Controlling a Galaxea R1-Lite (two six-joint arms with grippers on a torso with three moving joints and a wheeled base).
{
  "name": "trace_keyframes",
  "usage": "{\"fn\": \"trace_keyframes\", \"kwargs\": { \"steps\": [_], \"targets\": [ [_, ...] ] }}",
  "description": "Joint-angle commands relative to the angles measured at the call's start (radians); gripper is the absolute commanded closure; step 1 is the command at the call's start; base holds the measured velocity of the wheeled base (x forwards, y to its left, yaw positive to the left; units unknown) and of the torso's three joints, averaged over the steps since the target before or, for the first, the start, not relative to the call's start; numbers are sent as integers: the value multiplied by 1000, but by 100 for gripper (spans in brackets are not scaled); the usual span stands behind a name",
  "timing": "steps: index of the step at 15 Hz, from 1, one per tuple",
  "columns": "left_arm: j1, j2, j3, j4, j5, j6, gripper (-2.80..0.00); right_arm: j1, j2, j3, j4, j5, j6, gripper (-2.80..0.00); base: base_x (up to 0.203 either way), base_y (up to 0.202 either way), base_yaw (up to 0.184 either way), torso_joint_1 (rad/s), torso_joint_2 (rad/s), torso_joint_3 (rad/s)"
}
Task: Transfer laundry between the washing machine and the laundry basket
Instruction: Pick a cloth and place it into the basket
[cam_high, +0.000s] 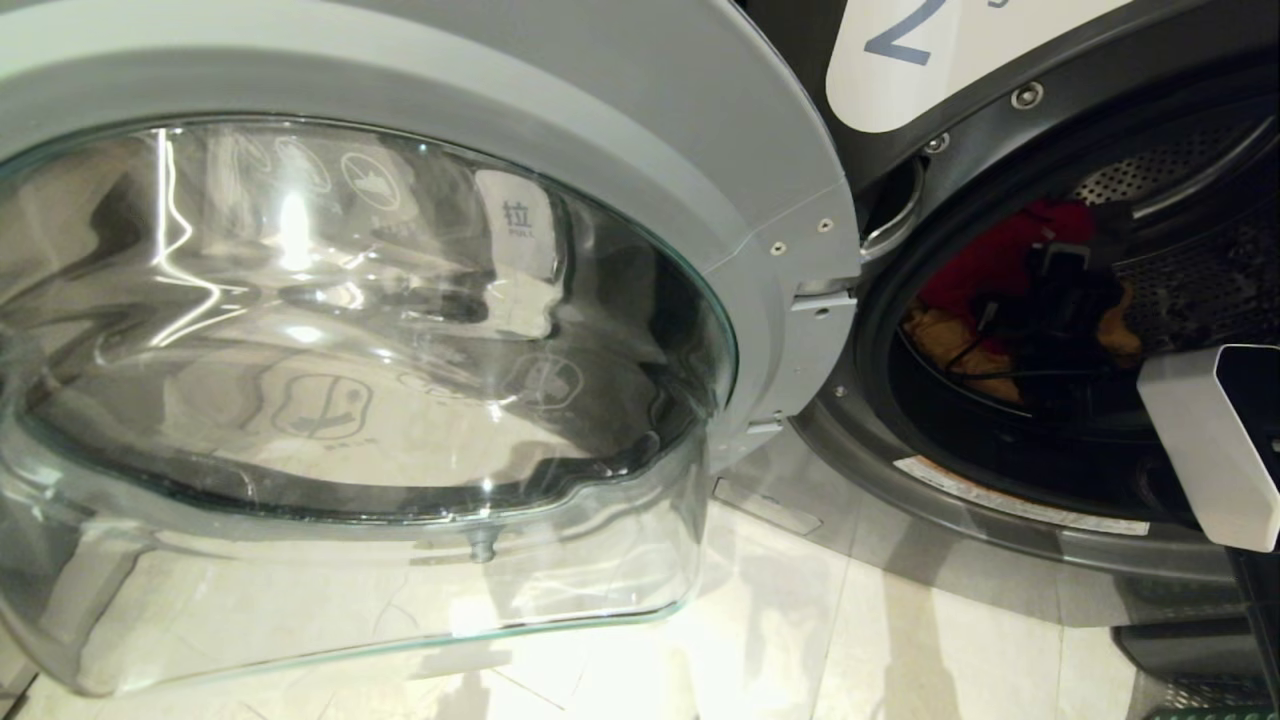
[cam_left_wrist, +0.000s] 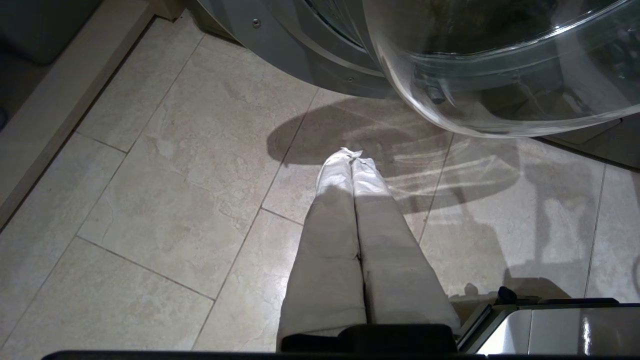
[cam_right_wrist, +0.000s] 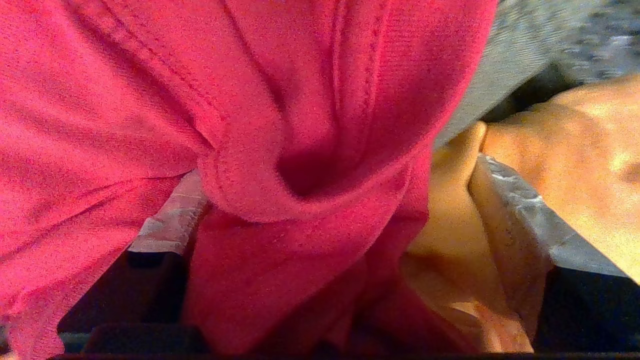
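Where drum opens | red cloth (cam_right_wrist: 280, 125) bunched, no clear axis | right gripper (cam_right_wrist: 330, 225) jaws wide

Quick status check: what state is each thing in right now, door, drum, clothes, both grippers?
Washer door: swung wide open.
Drum: holding clothes.
Red cloth: inside drum, bunched, lying between the right gripper's fingers.
Orange piece: inside drum, beside the red cloth.
Right gripper: open, inside the drum, pressed into the red cloth.
Left gripper: shut, empty, hanging over the floor tiles.

Washing machine (cam_high: 1000, 560) door open; red cloth (cam_high: 1000, 255) and orange piece (cam_high: 940, 340) lie bunched inside the drum.
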Motion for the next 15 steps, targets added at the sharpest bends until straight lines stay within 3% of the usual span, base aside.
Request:
{"fn": "trace_keyframes", "kwargs": {
  "steps": [1,5,6,15],
  "targets": [
    [0,0,6,0,0,6,0,9,17,-10,2,16,2,-280,0,0,0,0,0,0],
    [0,0,6,0,0,10,0,10,15,-16,59,16,34,-280,0,0,0,0,0,0],
    [0,0,6,0,0,10,0,12,15,-16,60,16,35,0,0,0,0,0,0,0],
    [0,0,6,0,-2,26,0,12,8,-13,59,6,39,0,0,0,0,0,0,0]
  ]
}}
